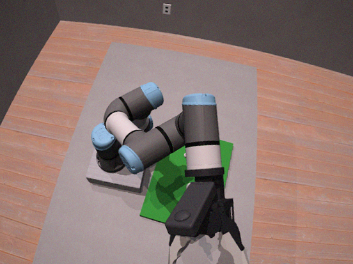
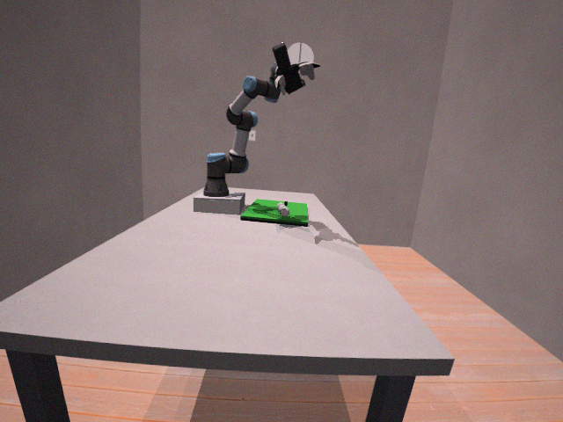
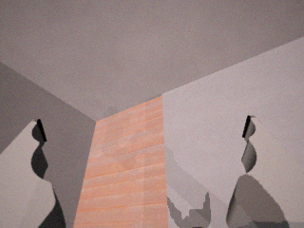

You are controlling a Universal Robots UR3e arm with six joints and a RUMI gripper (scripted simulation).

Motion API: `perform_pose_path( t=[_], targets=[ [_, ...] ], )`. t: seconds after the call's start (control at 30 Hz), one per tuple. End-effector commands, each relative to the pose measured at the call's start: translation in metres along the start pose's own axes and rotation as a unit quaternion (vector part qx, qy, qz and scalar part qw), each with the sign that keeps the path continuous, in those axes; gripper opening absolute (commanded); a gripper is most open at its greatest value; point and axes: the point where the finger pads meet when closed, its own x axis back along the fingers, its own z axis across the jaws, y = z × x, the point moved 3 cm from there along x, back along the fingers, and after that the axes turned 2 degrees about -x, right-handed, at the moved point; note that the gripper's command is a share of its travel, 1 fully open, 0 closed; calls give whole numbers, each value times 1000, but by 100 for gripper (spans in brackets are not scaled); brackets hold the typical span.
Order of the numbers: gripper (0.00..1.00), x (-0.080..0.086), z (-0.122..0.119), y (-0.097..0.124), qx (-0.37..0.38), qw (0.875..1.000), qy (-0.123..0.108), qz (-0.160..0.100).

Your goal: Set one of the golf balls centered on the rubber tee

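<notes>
Gripper (image 1: pixel 211 259) stood wide open w/ nothing in it, raised high over the table (image 2: pixel 191 281). Golf balls (image 2: pixel 282 208) lay on the green mat (image 2: pixel 261 213) near the small dark rubber tee (image 2: pixel 286 200) (count unclear, they blurred together). Probably light, hard, slick and prone to rolling, so pinch across the middle. Top view: arm hid balls & tee; wrist cam showed neither
</notes>
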Motion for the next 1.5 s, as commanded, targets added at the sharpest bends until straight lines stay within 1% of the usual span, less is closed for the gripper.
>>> perform_pose_path(
  t=[0.0,0.63,0.73,0.83,0.93,1.03,1.1,1.2,1.3,1.37,1.47],
  targets=[
    [100,1,0,-1,-1,1000,-1,1],
    [100,1,0,0,0,1000,-1,0],
    [100,-1,0,5,3,1000,1,-6],
    [100,-4,2,17,10,1000,5,-21],
    [100,-9,6,37,23,999,12,-46],
    [100,-15,12,67,40,996,22,-82],
    [100,-15,12,67,40,996,22,-82],
    [100,-19,22,104,61,989,35,-127],
    [100,-21,36,148,84,979,52,-180],
    [100,-19,49,180,100,968,65,-219],
    [100,-12,71,228,123,949,87,-277]
  ],
)
